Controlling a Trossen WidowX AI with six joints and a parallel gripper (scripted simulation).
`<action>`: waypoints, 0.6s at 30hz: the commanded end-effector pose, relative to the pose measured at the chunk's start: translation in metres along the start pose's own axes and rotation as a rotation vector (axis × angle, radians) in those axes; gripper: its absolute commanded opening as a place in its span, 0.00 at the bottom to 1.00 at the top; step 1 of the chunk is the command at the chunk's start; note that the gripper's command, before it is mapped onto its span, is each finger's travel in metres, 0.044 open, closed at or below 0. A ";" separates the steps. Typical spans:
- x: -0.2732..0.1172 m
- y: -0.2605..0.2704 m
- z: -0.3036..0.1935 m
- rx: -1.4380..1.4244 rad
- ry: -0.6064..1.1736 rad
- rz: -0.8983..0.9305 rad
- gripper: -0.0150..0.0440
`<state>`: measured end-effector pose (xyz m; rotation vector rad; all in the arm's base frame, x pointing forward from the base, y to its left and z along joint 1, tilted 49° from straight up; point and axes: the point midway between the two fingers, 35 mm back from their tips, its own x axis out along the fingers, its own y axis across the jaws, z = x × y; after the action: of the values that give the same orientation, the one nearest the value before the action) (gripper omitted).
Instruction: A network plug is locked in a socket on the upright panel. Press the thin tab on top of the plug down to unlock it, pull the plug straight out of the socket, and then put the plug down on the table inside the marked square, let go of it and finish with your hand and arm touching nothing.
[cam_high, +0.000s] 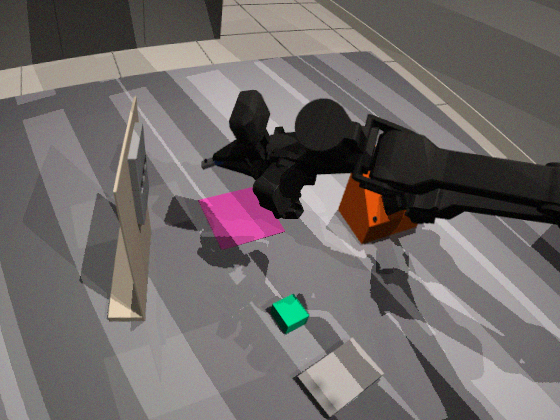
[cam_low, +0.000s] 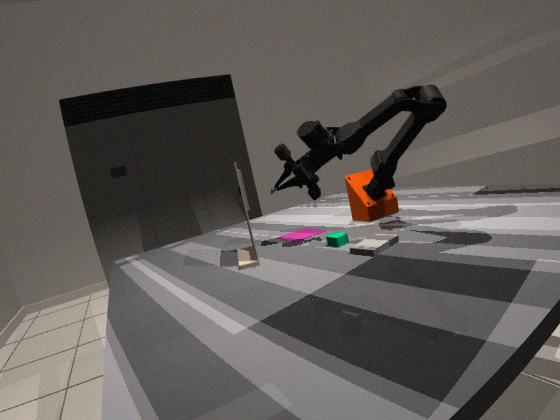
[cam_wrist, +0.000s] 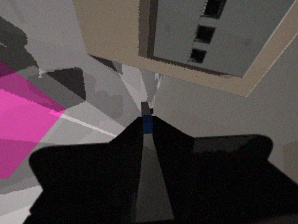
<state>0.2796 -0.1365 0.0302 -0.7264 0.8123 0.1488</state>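
Note:
My gripper (cam_high: 215, 160) (cam_low: 278, 188) (cam_wrist: 147, 121) is shut on the small plug (cam_high: 206, 165) (cam_low: 273, 191) (cam_wrist: 145, 108), grey with a blue part between the fingertips. The plug is out in the air, clear of the socket block, and points forward and down. The grey socket block (cam_high: 137, 175) (cam_low: 243, 190) (cam_wrist: 175, 30) with dark openings is on the upright beige panel (cam_high: 142, 270) (cam_wrist: 110, 30), in front of the fingers. The marked magenta square (cam_high: 240, 217) (cam_low: 302, 234) (cam_wrist: 25, 120) lies flat on the table, below the gripper and on the left in the wrist view. The tab on the plug is too small to make out.
A green block (cam_high: 290, 314) (cam_low: 337, 240) and a flat whitish box (cam_high: 340, 377) (cam_low: 371, 245) lie on the near side of the square in the top view. The orange arm base (cam_high: 365, 220) (cam_low: 360, 202) stands behind the gripper.

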 end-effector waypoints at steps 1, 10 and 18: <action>0.007 0.010 -0.009 -0.023 -0.011 0.079 0.25; 0.015 0.033 -0.024 -0.044 -0.058 0.226 0.25; 0.019 0.053 -0.035 -0.042 -0.124 0.337 0.25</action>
<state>0.2544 -0.1229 -0.0203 -0.6335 0.8267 0.4596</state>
